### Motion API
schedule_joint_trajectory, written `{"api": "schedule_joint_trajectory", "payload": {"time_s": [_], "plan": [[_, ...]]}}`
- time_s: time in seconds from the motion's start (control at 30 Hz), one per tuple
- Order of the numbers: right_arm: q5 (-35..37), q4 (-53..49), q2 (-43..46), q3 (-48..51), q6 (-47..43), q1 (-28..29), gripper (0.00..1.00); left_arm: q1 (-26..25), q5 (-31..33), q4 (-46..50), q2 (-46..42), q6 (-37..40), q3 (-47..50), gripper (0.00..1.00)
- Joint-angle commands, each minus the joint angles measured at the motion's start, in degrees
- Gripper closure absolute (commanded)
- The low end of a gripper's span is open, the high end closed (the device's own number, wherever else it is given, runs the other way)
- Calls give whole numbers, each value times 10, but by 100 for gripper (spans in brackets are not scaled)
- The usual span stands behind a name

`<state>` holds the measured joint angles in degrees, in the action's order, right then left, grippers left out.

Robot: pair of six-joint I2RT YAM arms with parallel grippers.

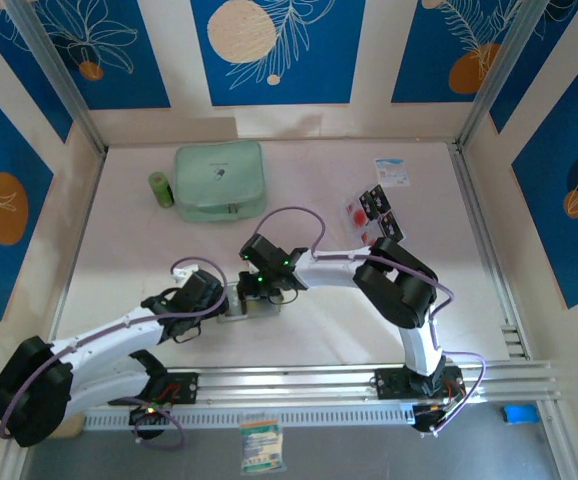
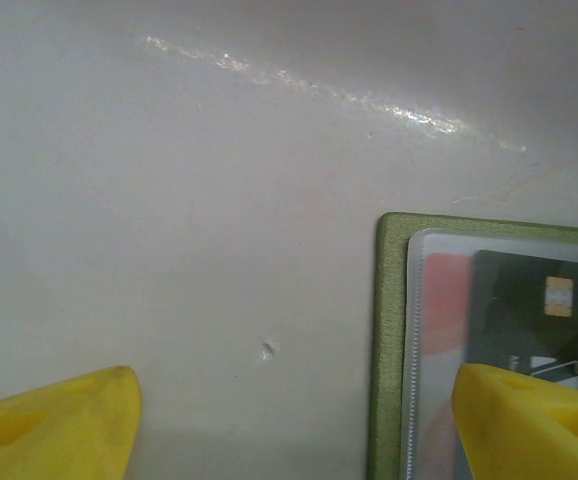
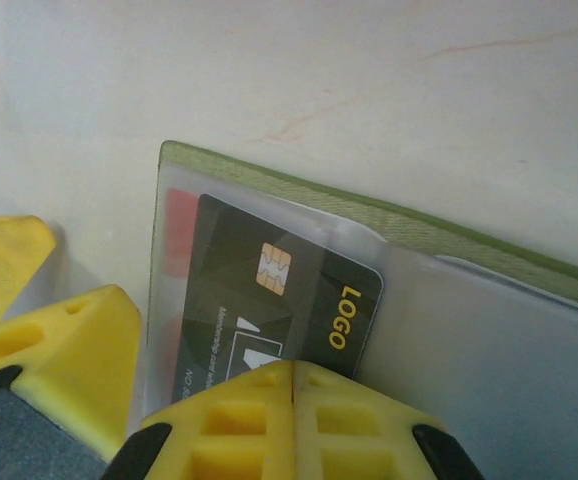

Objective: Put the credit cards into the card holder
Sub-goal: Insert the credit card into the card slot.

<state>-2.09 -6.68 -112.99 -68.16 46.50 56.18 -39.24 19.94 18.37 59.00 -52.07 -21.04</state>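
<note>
**Black card part-way under the sleeve**

I judge the credit cards to be light, stiff and slick, best nipped by a short edge and slid in flat. My right gripper, jaws pressed together, sits at 6 o'clock of the black card. That card lies partly under the clear sleeve of the open card holder. I cannot tell whether the edge is nipped.

The holder looks soft and likely to skate. My left gripper, jaws spread, has one finger over its edge.

The top view places the holder mid-table and the loose cards at 2 o'clock from it. The right wrist view adds the chip and the "LOGO" print.
</note>
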Motion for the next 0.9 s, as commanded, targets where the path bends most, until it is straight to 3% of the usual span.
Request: {"api": "schedule_joint_trajectory", "payload": {"time_s": [0.0, 0.3, 0.53, 0.67, 0.87], "plan": [[-23, -18, -11, -9, 3, 3, 95, 6, -4, -7, 1, 2, 6, 18], [-19, -20, 117, 46, -11, -29, 88, 6, -6, -8, -1, 9, -2, 14], [72, -102, 200, 100, -31, -60, 75, 6, -8, -5, -3, 28, -19, 10], [127, -147, 202, 107, -46, -62, 62, 7, -10, 2, -3, 46, -34, 7], [162, -168, 174, 99, -59, -52, 58, 8, -17, 13, -1, 72, -60, 3]]}}
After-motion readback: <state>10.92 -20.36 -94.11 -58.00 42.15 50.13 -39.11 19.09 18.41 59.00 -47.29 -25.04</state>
